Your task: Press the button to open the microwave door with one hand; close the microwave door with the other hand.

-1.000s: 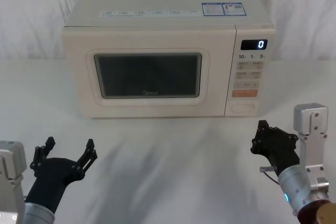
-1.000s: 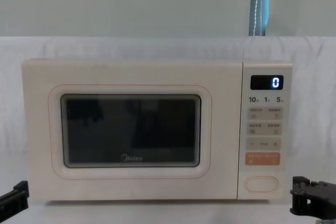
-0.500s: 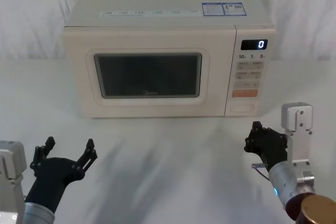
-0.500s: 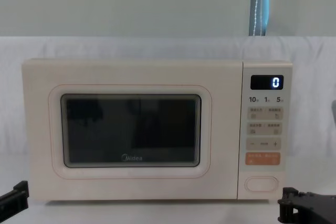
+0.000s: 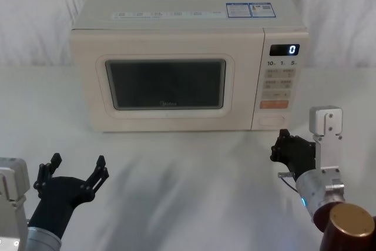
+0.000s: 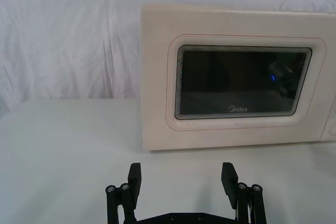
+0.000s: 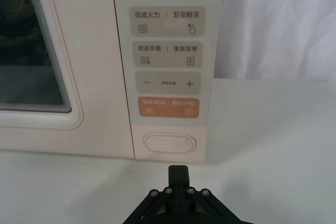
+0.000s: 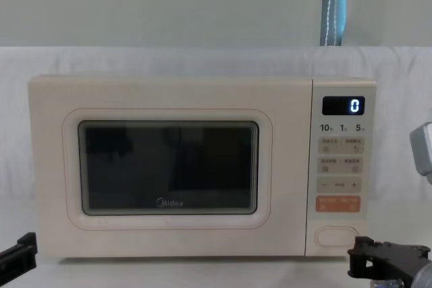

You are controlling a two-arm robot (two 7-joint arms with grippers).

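Observation:
The cream microwave stands at the back of the table with its microwave door (image 5: 167, 86) (image 8: 169, 166) (image 6: 241, 85) closed flat. The button (image 7: 170, 144) (image 5: 272, 120) (image 8: 335, 235) is the pill-shaped key at the bottom of the control panel, under the orange key (image 7: 168, 107). My right gripper (image 7: 178, 170) (image 5: 284, 145) (image 8: 361, 261) is shut, its fingertips pressed together and pointing at the button from a short gap in front of it. My left gripper (image 5: 74, 167) (image 6: 181, 178) is open, low at the front left, well short of the door.
The display (image 5: 284, 50) reads 0. White cloth hangs behind the table (image 5: 188, 163). Bare tabletop lies between both grippers and the microwave front. My right arm's camera mount (image 5: 326, 123) stands up at the right of the panel.
My right gripper has moved forward and to the left, closer to the button. The left arm and the door have not moved.

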